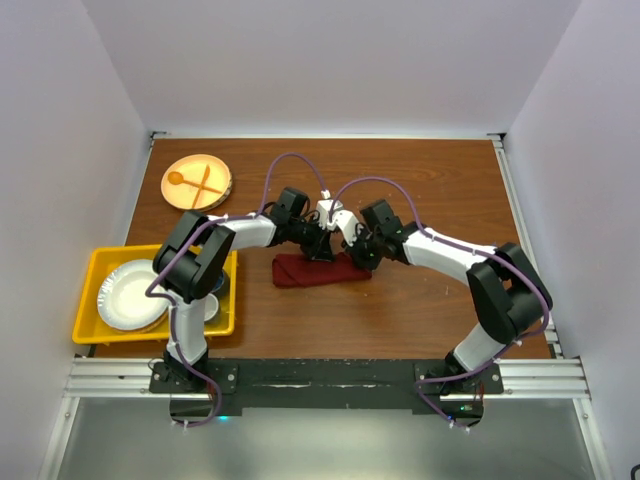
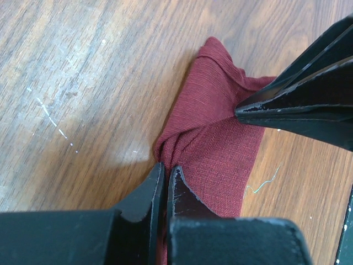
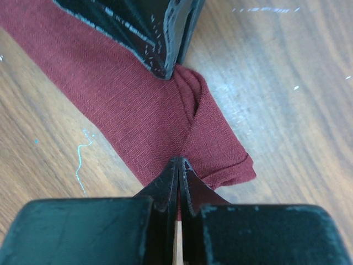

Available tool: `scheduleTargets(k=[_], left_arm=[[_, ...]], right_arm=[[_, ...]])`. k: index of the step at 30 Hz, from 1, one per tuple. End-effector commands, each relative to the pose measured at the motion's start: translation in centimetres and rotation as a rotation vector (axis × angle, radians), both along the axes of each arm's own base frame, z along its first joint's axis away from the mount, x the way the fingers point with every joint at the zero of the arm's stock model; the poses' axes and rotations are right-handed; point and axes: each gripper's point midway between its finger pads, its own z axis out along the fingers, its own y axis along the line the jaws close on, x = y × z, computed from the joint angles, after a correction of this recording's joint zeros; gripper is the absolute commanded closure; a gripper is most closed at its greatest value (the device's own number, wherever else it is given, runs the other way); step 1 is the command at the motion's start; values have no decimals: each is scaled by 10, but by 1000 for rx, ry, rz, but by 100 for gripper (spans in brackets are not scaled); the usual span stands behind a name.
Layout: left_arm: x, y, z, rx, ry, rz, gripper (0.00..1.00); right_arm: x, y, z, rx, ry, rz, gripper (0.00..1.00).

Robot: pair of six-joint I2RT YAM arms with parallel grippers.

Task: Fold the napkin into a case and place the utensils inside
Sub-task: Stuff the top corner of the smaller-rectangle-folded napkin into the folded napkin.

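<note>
Wood table [image 1: 430,200], white walls — one napkin [image 1: 300,273], folded to a narrow strip, lies at centre, with one plate [image 1: 220,188] at 10 o'clock and one yellow bin [image 1: 120,253] at 8. Left gripper [image 2: 165,172] is pinched tight on its cloth and right gripper is shut just above it, close together. Soft, light, limp — likely to slump, so take it by edges or corners; no purple cutlery seen.

No text, label, brand, number or sign is legible to you in any of the three views. The napkin [image 1: 300,275], the wooden table [image 1: 450,190], the yellow bin [image 1: 86,295] and the orange plate [image 1: 218,172] show you plain, unlettered surfaces.
</note>
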Motion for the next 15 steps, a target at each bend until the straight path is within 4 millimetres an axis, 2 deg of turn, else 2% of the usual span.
scheduleTargets(k=[1,5,12,15], left_arm=[[-4,18,-39,121,31,26,100],[-4,19,-39,125,33,27,100],[-6,21,-42,135,36,25,100],[-6,21,-43,137,39,27,100]], right_arm=[[-9,6,-1,50,25,-14,100],[-6,1,-9,45,-3,-44,100],[3,3,24,103,-71,-76,99],[6,5,50,159,-95,-104,86]])
